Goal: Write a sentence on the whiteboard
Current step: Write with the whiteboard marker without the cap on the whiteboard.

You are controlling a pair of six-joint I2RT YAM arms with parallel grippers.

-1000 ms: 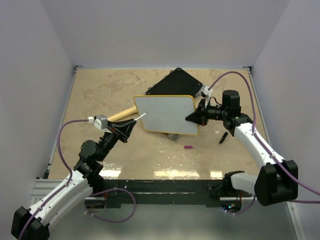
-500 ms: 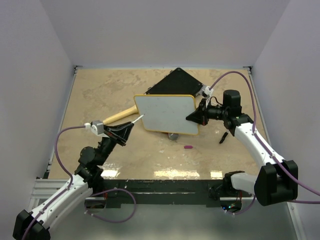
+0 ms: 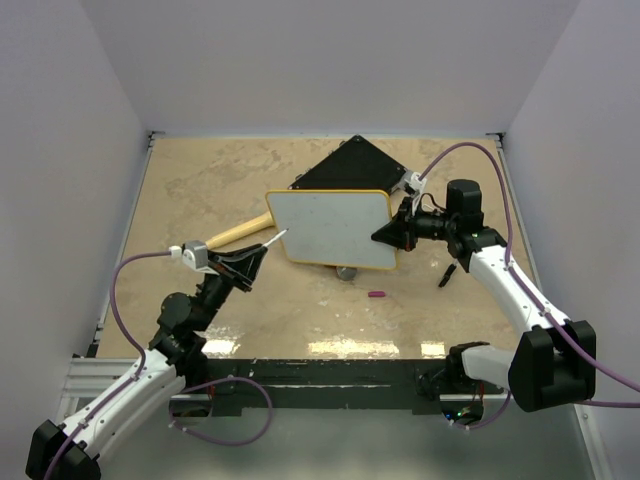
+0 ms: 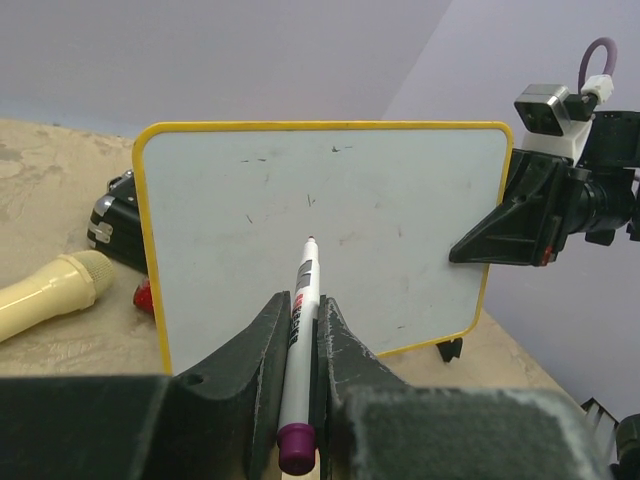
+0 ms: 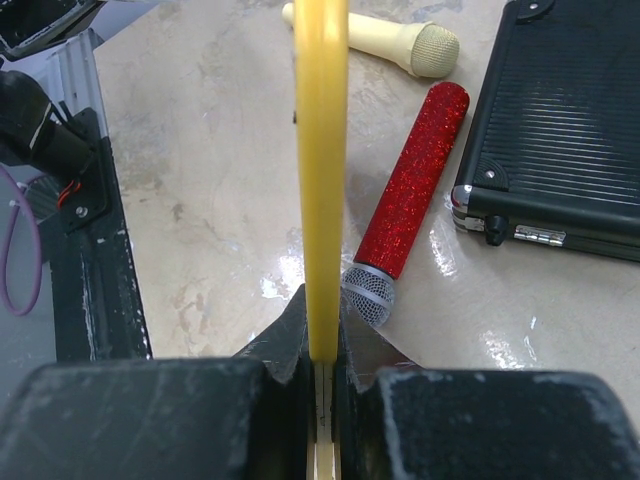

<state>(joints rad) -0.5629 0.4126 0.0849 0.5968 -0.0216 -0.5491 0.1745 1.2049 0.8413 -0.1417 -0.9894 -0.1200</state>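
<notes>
The whiteboard [image 3: 330, 228], white with a yellow rim, stands upright mid-table. My right gripper [image 3: 392, 235] is shut on its right edge; the right wrist view shows the rim [image 5: 321, 150] edge-on between my jaws [image 5: 322, 330]. My left gripper [image 3: 258, 250] is shut on a white marker [image 4: 303, 290] with a purple end. The marker points at the board face [image 4: 330, 200], tip near its lower middle; I cannot tell whether it touches. No purple sentence shows on the board, only a few faint dark specks. The right gripper also shows in the left wrist view [image 4: 500, 235].
A black case [image 3: 350, 168] lies behind the board. A cream microphone [image 3: 235, 233] lies to the board's left and a red glitter microphone [image 5: 415, 190] behind it. A purple cap [image 3: 376, 295] and a small black piece [image 3: 447, 275] lie in front right.
My left gripper drew back slightly down-left with the marker between one second and half a second ago, then held still. The right gripper and board have not moved.
</notes>
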